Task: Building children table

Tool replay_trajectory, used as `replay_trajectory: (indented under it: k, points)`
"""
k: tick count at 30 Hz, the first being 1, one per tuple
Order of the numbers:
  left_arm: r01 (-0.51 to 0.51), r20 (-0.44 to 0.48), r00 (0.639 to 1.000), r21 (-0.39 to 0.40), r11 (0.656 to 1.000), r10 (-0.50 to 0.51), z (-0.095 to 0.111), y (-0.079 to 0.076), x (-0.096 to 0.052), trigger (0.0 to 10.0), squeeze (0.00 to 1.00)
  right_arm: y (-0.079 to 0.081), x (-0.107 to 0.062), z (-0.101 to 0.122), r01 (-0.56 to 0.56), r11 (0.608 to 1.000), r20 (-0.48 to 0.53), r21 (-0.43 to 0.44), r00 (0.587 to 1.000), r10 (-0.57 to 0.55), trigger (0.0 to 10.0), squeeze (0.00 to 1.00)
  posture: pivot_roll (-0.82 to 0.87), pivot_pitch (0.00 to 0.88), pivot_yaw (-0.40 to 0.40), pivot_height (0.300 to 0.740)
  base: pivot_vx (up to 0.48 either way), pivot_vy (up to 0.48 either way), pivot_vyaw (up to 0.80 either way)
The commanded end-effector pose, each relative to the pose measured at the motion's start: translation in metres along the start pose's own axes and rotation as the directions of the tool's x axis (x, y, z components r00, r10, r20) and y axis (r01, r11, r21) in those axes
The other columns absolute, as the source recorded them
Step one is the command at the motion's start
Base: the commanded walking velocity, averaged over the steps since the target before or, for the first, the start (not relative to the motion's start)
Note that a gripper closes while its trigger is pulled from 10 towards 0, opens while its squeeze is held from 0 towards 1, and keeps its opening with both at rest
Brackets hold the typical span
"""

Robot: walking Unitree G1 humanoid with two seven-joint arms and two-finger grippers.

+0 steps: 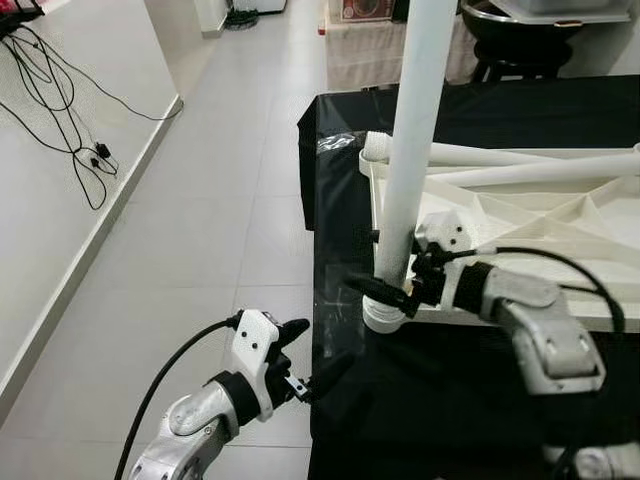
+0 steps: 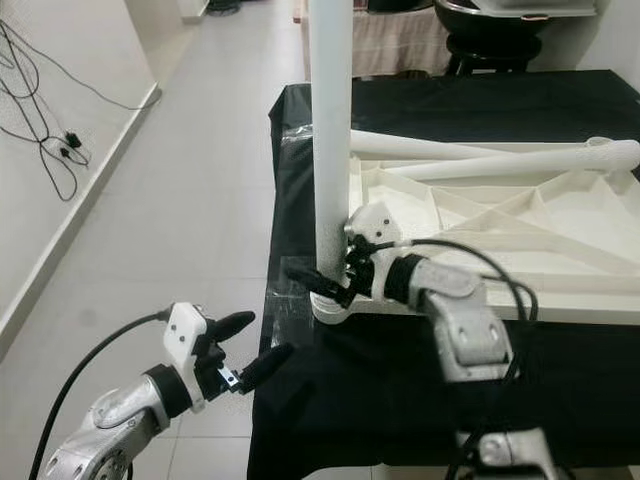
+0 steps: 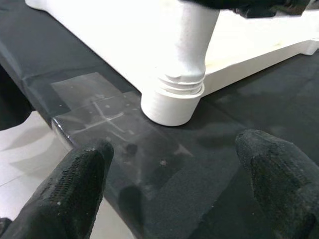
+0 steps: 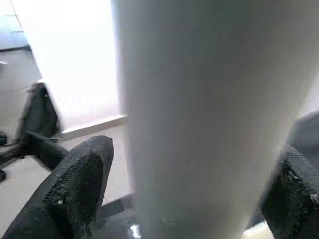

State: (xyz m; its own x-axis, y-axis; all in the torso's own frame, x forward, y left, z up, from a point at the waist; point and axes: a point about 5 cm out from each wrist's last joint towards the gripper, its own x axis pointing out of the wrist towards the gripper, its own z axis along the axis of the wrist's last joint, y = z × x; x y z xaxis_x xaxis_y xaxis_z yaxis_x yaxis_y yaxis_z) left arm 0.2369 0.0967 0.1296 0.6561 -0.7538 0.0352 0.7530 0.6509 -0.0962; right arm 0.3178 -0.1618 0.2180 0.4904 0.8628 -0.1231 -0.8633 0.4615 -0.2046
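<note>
Nearest you, your left gripper (image 1: 318, 378) hovers with fingers apart and empty at the near-left edge of the black cloth-covered table (image 1: 450, 420) — clear of the work. Just beyond, your right gripper (image 1: 392, 293) straddles the upright white plastic table leg (image 1: 412, 160) low down, seated in the near-left corner socket of the upturned white plastic tabletop (image 1: 520, 215); I can't tell whether the fingers clamp it. Push sideways and the leg could tilt or cross-thread — the tall leg gives you leverage. Two spare white legs (image 1: 520, 165) lie farther back.

Black cables (image 1: 60, 110) on grey tiled floor (image 1: 220, 200); dark stool (image 1: 515, 50) beyond.
</note>
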Motion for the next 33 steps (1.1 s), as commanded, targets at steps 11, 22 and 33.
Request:
replay_trajectory:
  k: [11,22,33]
  points:
    - [0.002,-0.021,1.000,-0.010,1.000,-0.002,-0.005,-0.003,-0.002,10.0,0.00,-0.017,0.011,0.000,-0.144,0.989,0.031,0.042,0.989,0.143,0.0,0.00,-0.05,0.140,0.043,0.740,0.000,0.000,0.00]
    - [0.004,-0.019,1.000,-0.014,1.000,-0.005,-0.006,-0.004,0.000,10.0,0.00,-0.027,0.001,-0.005,-0.106,0.994,0.036,0.037,0.994,0.104,0.0,0.00,-0.06,0.137,0.046,0.740,0.000,0.000,0.00]
    - [0.007,-0.022,1.000,-0.023,1.000,-0.007,-0.006,-0.001,-0.006,10.0,0.00,0.007,-0.006,-0.048,0.740,0.668,-0.080,0.078,0.672,-0.736,0.0,0.00,-0.08,0.156,0.042,0.740,0.000,0.000,0.00]
